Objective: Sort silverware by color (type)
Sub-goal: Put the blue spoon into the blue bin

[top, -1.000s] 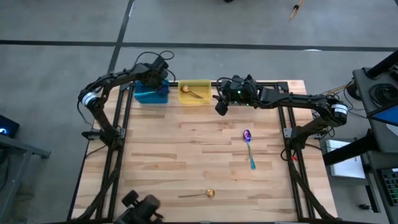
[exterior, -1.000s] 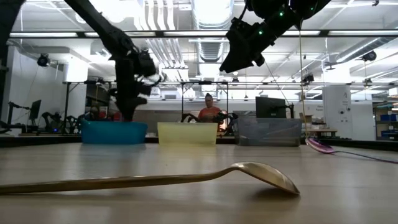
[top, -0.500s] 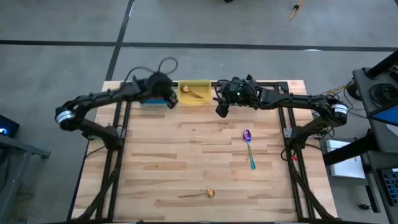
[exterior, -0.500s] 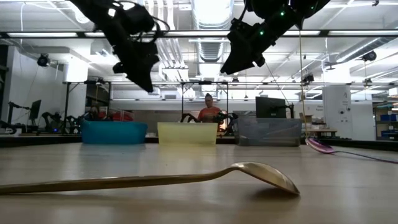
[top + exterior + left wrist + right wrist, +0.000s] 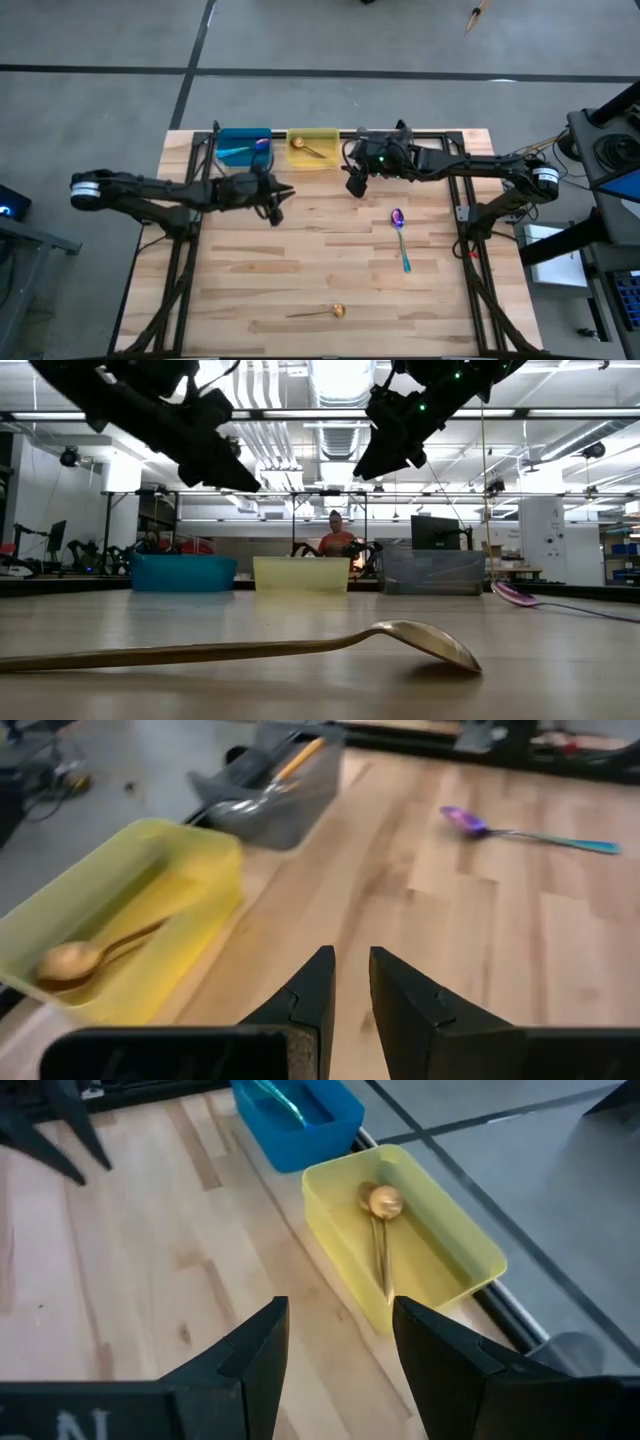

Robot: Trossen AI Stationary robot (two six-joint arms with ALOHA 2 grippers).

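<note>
A gold spoon (image 5: 325,312) lies flat near the table's near edge and fills the front of the low view (image 5: 300,645). A purple-blue spoon with a teal handle (image 5: 400,235) lies right of centre. My left gripper (image 5: 275,203) hovers open by a narrow gap (image 5: 350,965), above bare wood in front of the blue bin. My right gripper (image 5: 354,184) hangs open (image 5: 335,1315) in front of the yellow bin's right end. Neither holds anything. The blue bin holds a teal-handled spoon (image 5: 285,1102), the yellow bin a gold one (image 5: 383,1205), and the gray bin an orange-handled one (image 5: 290,765).
Three bins stand in a row at the far edge: blue (image 5: 244,147), yellow (image 5: 312,148) and gray (image 5: 270,790), the gray one mostly under my right arm in the high view. Bare wood lies between the two loose spoons. A person (image 5: 335,540) sits beyond the table.
My left gripper has risen out of the blue bin and swung toward the near edge and a little to the right, with its arm stretching out low from the table's left. My right gripper has stayed nearly still. The spoons have not moved.
</note>
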